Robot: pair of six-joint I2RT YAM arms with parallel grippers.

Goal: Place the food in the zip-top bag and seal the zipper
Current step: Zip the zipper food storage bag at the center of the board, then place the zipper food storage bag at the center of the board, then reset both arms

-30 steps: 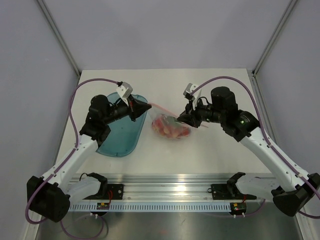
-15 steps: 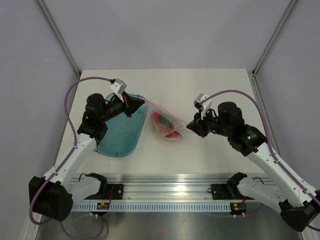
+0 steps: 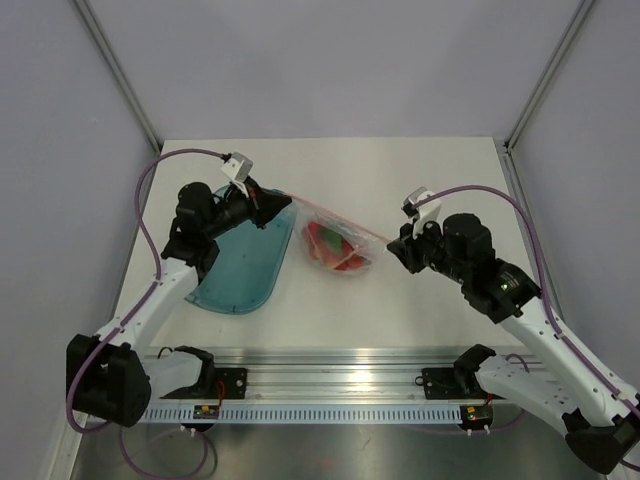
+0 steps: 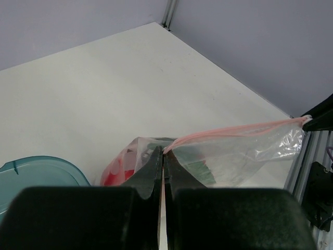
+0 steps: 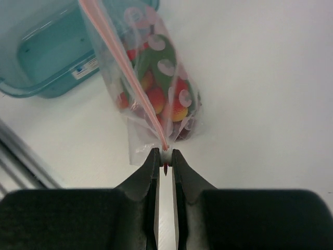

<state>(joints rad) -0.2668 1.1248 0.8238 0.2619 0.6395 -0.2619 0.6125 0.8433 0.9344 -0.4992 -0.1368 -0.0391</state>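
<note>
While both tools pinch it, the zipper (image 3: pixel 336 219) runs taut: left tool (image 3: pixel 284 203) clenched on its 10 o'clock end, right tool (image 3: pixel 392 243) on its 4 o'clock end. Under it sits the bag (image 5: pixel 136 138), food (image 5: pixel 174 107) inside, mid-desk (image 3: pixel 420 180), with the tray (image 3: pixel 235 275) at its 9 o'clock.

Your zip-top bag (image 5: pixel 156 62) reads clear with white glare patches. Zipper (image 5: pixel 126 78): pinkish-red. Food (image 5: pixel 156 99) inside: red, orange-yellow, some green. Tray (image 3: pixel 240 275) by the worktop's (image 3: pixel 420 170) left edge: translucent teal. Worktop: off-white, plain. Your fingers (image 5: pixel 143 182): black. Cables (image 3: pixel 150 200): purple.
</note>
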